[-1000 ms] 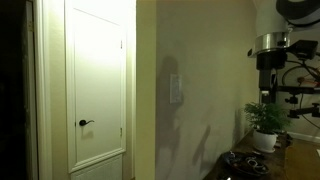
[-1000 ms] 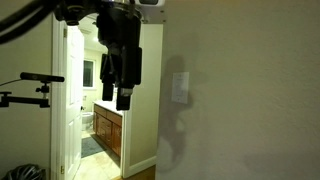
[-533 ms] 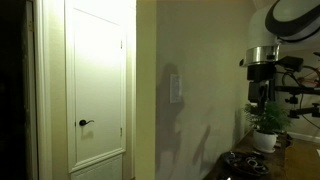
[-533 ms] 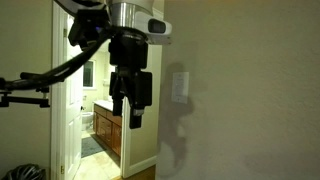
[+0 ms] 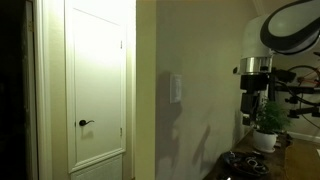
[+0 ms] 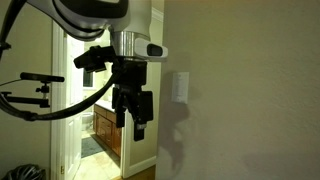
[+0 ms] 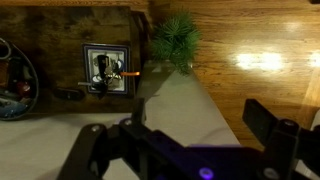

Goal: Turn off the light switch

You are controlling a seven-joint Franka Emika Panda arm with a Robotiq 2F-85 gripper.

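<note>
Switch [image 6: 181, 87] is on the wall [image 6: 250, 95], gripper [image 6: 135, 118] hangs apart from it with fingers [image 7: 278, 125] spread, pointing down, so a sideways poke could just scrape paint and miss.

You face a matt painted wall [image 6: 250, 90], and the light switch [image 6: 181, 87] on it looks like smooth pale plastic. The door [image 5: 97, 85] carries soft satin paint, with a matt black handle [image 5: 86, 123]. Your hand [image 6: 131, 120] is dull black. The arm's shell [image 5: 290, 25] is glossy white above a silvery metal collar [image 5: 254, 66]. The floor [image 7: 255, 35] is varnished wood that catches glare.
</note>
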